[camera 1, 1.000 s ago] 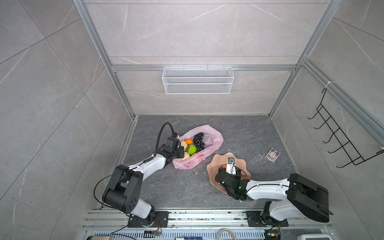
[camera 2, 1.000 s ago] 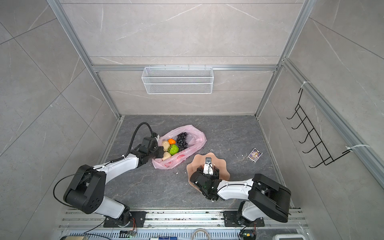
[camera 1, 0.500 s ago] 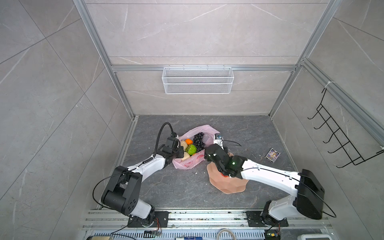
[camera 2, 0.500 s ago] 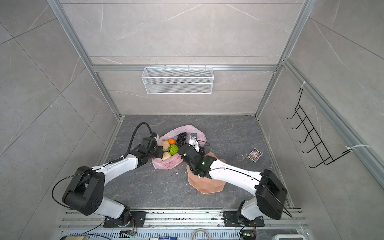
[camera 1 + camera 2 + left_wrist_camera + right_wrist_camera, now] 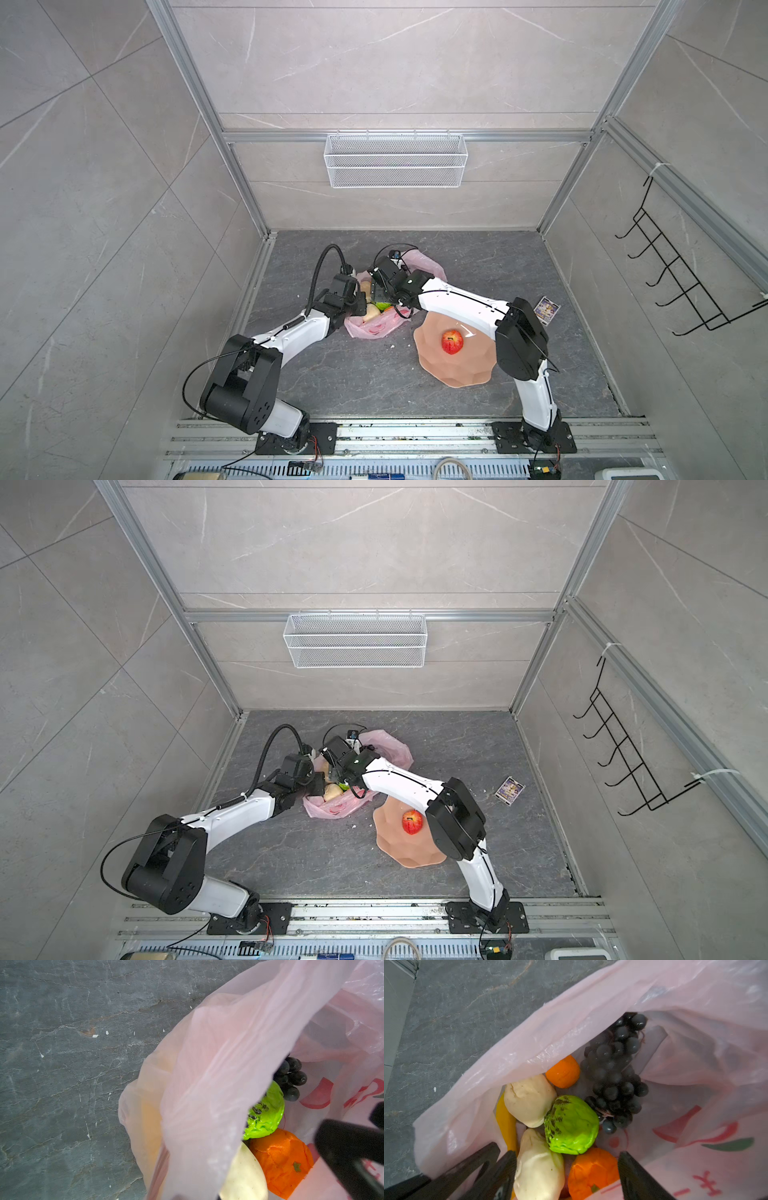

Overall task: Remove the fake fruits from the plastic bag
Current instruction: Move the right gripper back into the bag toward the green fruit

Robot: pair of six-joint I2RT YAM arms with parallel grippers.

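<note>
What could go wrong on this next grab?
Double grab: the open right claw straddles a beige lumpy fruit and a crumpled orange fruit; closing might pinch both or squirt one away.
Snag: the thin translucent pink plastic bag folds over that orange beside a claw finger, so film could get pinched.
Collapse: if the shut left claw slips off the rim, the mouth may close.

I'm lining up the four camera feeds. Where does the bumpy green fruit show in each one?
In a top view: the green fruit, a small sliver inside the plastic bag.
In a top view: the same sliver, in the bag's mouth.
Left wrist: between the grape bunch and an orange.
Right wrist: mid-picture, beside a beige fruit.
Shared landmark: the plastic bag around it.
</note>
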